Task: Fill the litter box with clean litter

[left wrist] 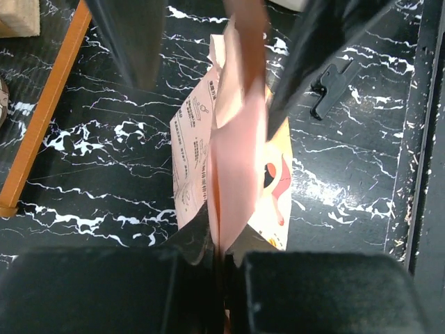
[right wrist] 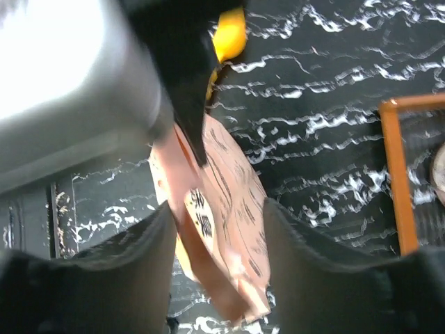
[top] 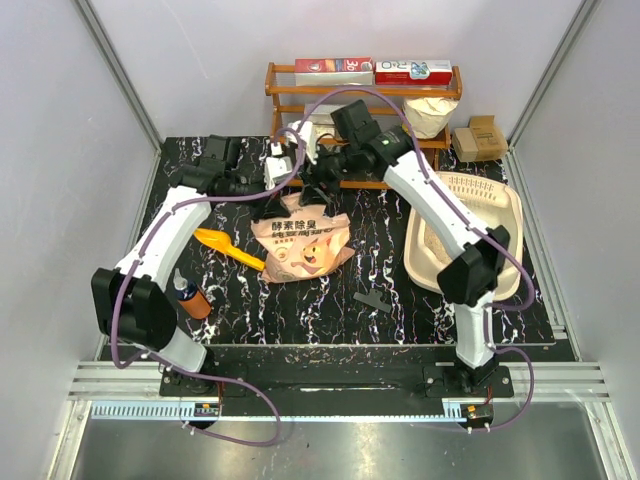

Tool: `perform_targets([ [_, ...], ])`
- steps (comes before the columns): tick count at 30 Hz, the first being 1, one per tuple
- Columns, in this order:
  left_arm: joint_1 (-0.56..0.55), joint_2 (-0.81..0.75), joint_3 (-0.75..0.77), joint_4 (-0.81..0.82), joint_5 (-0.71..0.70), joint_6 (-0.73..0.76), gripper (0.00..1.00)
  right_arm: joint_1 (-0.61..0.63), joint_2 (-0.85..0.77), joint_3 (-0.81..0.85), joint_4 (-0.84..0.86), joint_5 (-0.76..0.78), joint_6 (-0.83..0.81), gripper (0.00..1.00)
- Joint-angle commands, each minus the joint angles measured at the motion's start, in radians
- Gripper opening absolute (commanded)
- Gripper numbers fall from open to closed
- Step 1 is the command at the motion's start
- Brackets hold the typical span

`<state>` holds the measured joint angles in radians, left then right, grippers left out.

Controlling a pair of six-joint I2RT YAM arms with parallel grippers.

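Pink bag (left wrist: 236, 174), top edge tight in left claw (left wrist: 221, 261); blk clip (left wrist: 332, 85) upper rt.

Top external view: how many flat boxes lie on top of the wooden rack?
2. The left box and the right box lie side by side on top of the wooden rack. Others may be hidden lower down.

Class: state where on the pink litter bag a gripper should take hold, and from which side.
Its flattened top edge, from above. There the bag narrows to a thin fold that is easy to pinch, as the left gripper clamped on it shows; the fuller body below looks too wide.
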<state>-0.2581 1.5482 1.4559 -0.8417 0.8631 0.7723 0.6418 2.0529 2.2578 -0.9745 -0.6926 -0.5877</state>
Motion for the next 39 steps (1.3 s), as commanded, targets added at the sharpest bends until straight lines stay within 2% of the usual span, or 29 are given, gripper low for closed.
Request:
perform_targets([
  [1, -0.020, -0.120, -0.055, 0.091, 0.034, -0.140, 0.00, -0.106, -0.201, -0.115, 0.169, 0.131, 0.319, 0.69],
  [2, -0.020, -0.155, -0.083, 0.177, 0.013, -0.163, 0.00, -0.141, -0.238, -0.166, 0.218, 0.114, 0.400, 0.79],
  [3, -0.020, -0.192, -0.116, 0.232, -0.002, -0.215, 0.00, -0.209, -0.250, -0.190, 0.236, 0.114, 0.566, 0.89],
  [4, -0.020, -0.268, -0.196, 0.295, -0.016, -0.243, 0.00, -0.229, -0.255, -0.208, 0.238, 0.119, 0.631, 0.90],
  [5, -0.021, -0.307, -0.241, 0.423, -0.051, -0.267, 0.00, -0.240, -0.251, -0.228, 0.208, 0.139, 0.658, 0.91],
  [6, -0.021, -0.342, -0.284, 0.487, -0.071, -0.309, 0.00, -0.241, -0.244, -0.231, 0.176, 0.154, 0.643, 0.91],
  [8, -0.032, -0.422, -0.380, 0.600, -0.117, -0.320, 0.00, -0.237, -0.246, -0.289, 0.137, 0.115, 0.618, 0.91],
  [10, -0.046, -0.462, -0.428, 0.636, -0.137, -0.324, 0.00, -0.226, -0.250, -0.342, 0.126, 0.120, 0.612, 0.92],
  [16, -0.058, -0.470, -0.447, 0.642, -0.144, -0.350, 0.00, -0.153, -0.258, -0.431, 0.112, 0.123, 0.592, 0.95],
  [19, -0.059, -0.471, -0.448, 0.653, -0.148, -0.366, 0.00, -0.093, -0.257, -0.443, 0.089, 0.203, 0.557, 0.99],
  [24, -0.067, -0.481, -0.450, 0.667, -0.148, -0.389, 0.00, -0.064, -0.228, -0.457, 0.109, 0.260, 0.652, 1.00],
  [28, -0.073, -0.497, -0.462, 0.679, -0.153, -0.406, 0.00, -0.047, -0.183, -0.431, 0.121, 0.369, 0.718, 1.00],
  [33, -0.079, -0.516, -0.480, 0.675, -0.162, -0.404, 0.00, -0.048, -0.194, -0.394, 0.125, 0.295, 0.701, 1.00],
  [39, -0.082, -0.531, -0.494, 0.667, -0.174, -0.400, 0.00, -0.129, -0.260, -0.388, 0.128, 0.128, 0.707, 0.99],
])
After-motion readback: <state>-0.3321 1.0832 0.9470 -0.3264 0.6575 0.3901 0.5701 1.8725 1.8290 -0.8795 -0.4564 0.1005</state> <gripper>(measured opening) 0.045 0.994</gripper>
